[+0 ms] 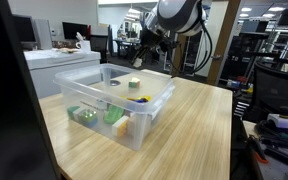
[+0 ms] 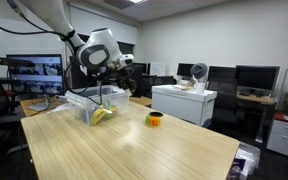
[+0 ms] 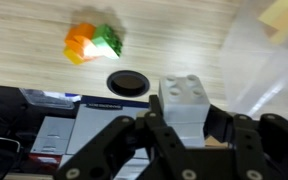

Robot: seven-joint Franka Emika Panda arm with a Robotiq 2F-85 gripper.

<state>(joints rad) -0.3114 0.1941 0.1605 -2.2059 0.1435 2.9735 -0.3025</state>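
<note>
My gripper [image 3: 188, 118] is shut on a pale grey studded toy brick [image 3: 184, 92], which stands up between the fingers in the wrist view. In both exterior views the gripper [image 1: 143, 57] [image 2: 117, 70] hangs above the far edge of a clear plastic bin [image 1: 149, 118] [image 2: 88, 108] on the wooden table. The bin holds green and yellow bricks [image 1: 116, 120]. An orange, green and yellow toy [image 3: 92, 42] [image 2: 155, 119] lies on the table outside the bin. A black round disc [image 3: 129, 82] lies beneath the gripper.
The wooden table [image 1: 199, 140] ends close below the gripper, with dark equipment past its edge [image 3: 54, 130]. A white cabinet [image 2: 184, 103] stands beyond the table. Monitors and desks fill the room behind.
</note>
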